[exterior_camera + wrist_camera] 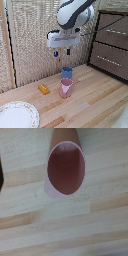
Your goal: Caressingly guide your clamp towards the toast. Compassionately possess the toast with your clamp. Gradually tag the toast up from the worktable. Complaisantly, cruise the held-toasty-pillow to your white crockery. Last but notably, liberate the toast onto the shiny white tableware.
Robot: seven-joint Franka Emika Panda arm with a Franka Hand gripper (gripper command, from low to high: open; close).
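The toast (44, 89), a small flat orange-yellow block, lies on the wooden worktable (95, 107), just to the exterior view's left of the pink cup. The white plate (17, 115) with its reddish patterned rim sits at the table's near corner on the exterior view's left. My clamp (62, 53) hangs high above the two cups, well above the toast and toward the exterior view's right of it. Its two dark blue fingers (56, 52) stand apart with nothing between them. The wrist view shows neither the toast nor the plate.
A pink cup (66, 88) stands upright, and the wrist view looks straight down into the pink cup (66, 168). A blue cup (67, 73) stands just behind it. A dark brown drawer cabinet (111, 42) fills the exterior view's right.
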